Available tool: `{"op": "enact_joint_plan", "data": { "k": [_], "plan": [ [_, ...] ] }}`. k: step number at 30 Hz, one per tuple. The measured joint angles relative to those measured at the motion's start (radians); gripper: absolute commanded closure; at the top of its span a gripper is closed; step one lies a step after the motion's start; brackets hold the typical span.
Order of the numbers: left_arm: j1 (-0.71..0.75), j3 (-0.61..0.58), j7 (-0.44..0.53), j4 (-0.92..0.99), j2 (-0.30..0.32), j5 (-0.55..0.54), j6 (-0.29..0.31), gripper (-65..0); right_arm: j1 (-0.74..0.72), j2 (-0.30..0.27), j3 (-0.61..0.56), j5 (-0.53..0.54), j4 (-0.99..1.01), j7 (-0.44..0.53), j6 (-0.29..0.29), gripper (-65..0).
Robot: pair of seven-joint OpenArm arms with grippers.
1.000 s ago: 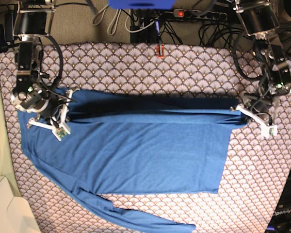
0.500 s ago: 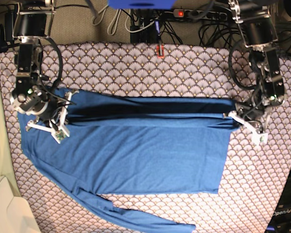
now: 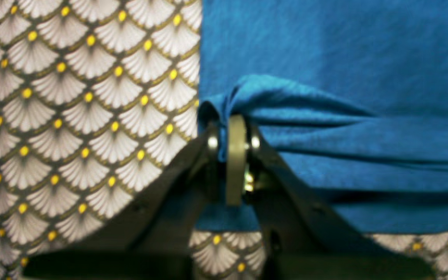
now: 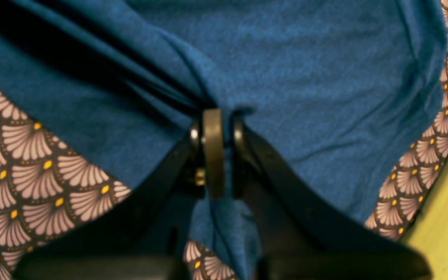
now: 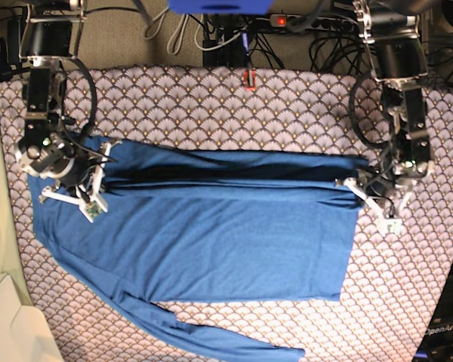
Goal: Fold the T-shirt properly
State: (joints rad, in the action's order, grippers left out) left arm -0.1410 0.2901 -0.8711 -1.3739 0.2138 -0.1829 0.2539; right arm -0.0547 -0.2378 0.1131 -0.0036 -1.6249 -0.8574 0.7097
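On my base view's left side, the right gripper [image 5: 97, 175] is clenched on a bunched fold of the T-shirt [image 5: 211, 234], w/ blue cloth spreading past its tips and below onto the scallop-patterned cloth [image 5: 211, 105]. Between both grippers I see the shirt's upper edge folded over. Far right, the left gripper [image 5: 355, 185] is clamped on the shirt's corner, patterned cloth just beside its jaws.

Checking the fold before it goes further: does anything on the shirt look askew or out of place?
One sleeve of the T-shirt trails loose and slanted past the lower hem onto the scallop-patterned cloth, not tucked in. The folded-over top strip is bunched where the left gripper and right gripper pinch it. No damage shows.
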Motion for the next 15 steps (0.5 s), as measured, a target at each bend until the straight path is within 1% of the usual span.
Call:
{"op": "enact_joint_plan", "data": {
  "k": [2,4,5,7,9,10,12,15],
  "plan": [
    [-0.001,0.000,0.000,0.000,0.000,0.000,0.001,-1.1,0.000,0.000,0.000,0.000,0.000,-0.005,0.000,-6.9],
    [-0.001,0.002,0.000,0.000,0.000,0.001,-0.001,-5.7,0.000,0.000,0.000,-0.002,0.000,-0.012,0.000,-14.7],
    [0.000,0.002,0.000,0.000,0.002,0.008,-0.003,-10.2,0.000,-0.001,0.000,-0.012,0.000,-0.014,0.000,-19.8],
    [-0.001,0.002,0.000,0.000,0.008,0.012,-0.004,-21.8,0.000,-0.001,0.002,-0.051,0.000,-0.015,0.000,-29.6],
    [-0.001,0.003,0.000,0.000,0.008,0.011,-0.005,-34.4,0.000,0.003,0.004,-0.117,-0.003,-0.011,0.000,-36.4],
    [0.000,0.003,0.000,0.000,0.008,0.013,-0.006,-40.2,0.000,0.010,0.010,-0.132,-0.006,-0.011,-0.001,-37.7],
    [0.000,0.003,0.000,-0.001,0.008,0.011,-0.006,-49.6,0.000,0.018,0.015,-0.138,-0.010,-0.010,0.000,-38.1],
    [-0.001,0.002,0.000,-0.004,0.007,0.011,-0.006,-58.0,0.006,0.019,0.036,-0.135,-0.041,-0.010,0.000,-38.1]
  ]
}}
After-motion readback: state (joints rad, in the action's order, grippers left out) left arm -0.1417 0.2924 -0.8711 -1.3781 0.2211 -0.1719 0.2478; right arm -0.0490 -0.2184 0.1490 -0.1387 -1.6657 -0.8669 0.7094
